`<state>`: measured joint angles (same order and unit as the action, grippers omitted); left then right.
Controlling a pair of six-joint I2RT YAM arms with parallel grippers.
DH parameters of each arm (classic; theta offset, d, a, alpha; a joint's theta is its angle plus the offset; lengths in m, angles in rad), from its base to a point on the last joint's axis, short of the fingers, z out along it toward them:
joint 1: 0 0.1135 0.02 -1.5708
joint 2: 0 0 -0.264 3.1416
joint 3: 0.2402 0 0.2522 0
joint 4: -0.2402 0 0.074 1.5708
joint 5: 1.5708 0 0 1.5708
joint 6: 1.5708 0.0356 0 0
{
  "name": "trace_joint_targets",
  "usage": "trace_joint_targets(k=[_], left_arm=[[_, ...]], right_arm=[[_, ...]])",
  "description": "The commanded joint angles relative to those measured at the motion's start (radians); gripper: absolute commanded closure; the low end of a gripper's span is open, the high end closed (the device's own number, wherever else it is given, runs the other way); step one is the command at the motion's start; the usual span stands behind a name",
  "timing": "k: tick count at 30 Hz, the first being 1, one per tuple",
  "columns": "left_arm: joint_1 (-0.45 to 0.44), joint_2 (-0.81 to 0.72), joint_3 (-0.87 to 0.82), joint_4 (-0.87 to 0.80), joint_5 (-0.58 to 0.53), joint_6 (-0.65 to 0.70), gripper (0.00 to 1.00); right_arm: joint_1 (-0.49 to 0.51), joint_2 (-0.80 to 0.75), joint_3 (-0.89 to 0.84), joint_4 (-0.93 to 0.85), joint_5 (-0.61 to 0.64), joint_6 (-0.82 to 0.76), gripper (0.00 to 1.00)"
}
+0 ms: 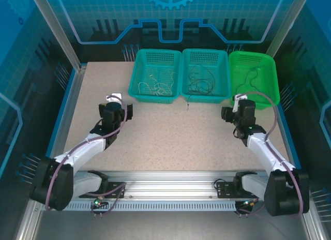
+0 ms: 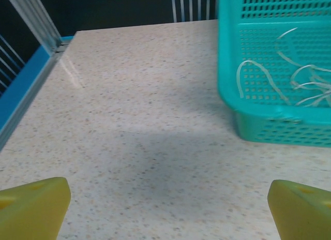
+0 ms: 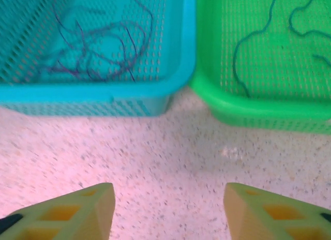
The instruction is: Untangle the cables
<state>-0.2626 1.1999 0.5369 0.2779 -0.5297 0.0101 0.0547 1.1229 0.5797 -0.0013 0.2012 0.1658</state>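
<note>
The left gripper (image 2: 166,211) is spread wide. Its yellow fingers (image 2: 33,206) sit at the lower corners of the wrist view with only bare table (image 2: 129,121) between them, so it holds and touches nothing. It hovers well above the tabletop, just beside the front corner of the left teal basket (image 2: 269,126). The left arm (image 1: 85,149) slants forward and inward from its base, elbow bent.

The right gripper (image 3: 170,211) is also parted (less widely than the left), and its fingers (image 3: 77,209) are likewise empty above the speckled surface. It faces the seam where the middle teal basket (image 3: 103,92) and the green basket (image 3: 258,108) meet. The right arm (image 1: 264,152) rises from its base and leans forward toward that spot.

The cables lie sorted by colour:
- the whitish cables (image 2: 310,85) are in the left teal basket,
- the dark purple cables (image 3: 98,48) are in the middle one,
- the green cables (image 3: 235,59) are in the green one.

In the top view, one dark strand (image 1: 189,102) trails over the middle basket's front rim onto the table.
</note>
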Motion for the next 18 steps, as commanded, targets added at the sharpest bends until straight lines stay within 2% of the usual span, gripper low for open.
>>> trace_joint_targets(k=[1,3,6,8,11,13,15,16,17,18], left_arm=[[0.033,0.056,-0.053,0.219,-0.055,0.075,0.01],[0.059,0.100,-0.086,0.314,0.013,0.079,0.01],[0.094,0.165,-0.127,0.453,0.133,0.064,0.01],[0.102,0.224,-0.146,0.549,0.152,0.080,0.01],[0.153,0.313,-0.171,0.673,0.206,0.046,0.01],[0.207,0.308,-0.178,0.646,0.293,-0.010,0.01],[0.229,0.368,-0.198,0.759,0.335,-0.006,0.01],[0.233,0.340,-0.188,0.679,0.365,-0.013,0.01],[0.239,0.349,-0.182,0.692,0.397,-0.006,0.01],[0.240,0.356,-0.187,0.714,0.404,-0.001,0.01]], right_arm=[[0.012,0.075,-0.008,0.182,0.208,-0.049,0.35],[0.014,0.149,-0.025,0.251,0.226,-0.074,0.33],[0.011,0.268,-0.072,0.488,0.205,-0.147,0.28],[0.019,0.315,-0.008,0.420,0.213,-0.164,0.27],[0.022,0.278,-0.056,0.478,0.195,-0.175,0.26],[0.011,0.219,-0.131,0.552,0.167,-0.167,0.24],[0.004,0.195,-0.157,0.576,0.144,-0.169,0.21],[0.009,0.195,-0.149,0.552,0.117,-0.160,0.20],[0.016,0.201,-0.143,0.562,0.074,-0.137,0.11],[0.030,0.216,-0.159,0.626,0.053,-0.120,0.08]])
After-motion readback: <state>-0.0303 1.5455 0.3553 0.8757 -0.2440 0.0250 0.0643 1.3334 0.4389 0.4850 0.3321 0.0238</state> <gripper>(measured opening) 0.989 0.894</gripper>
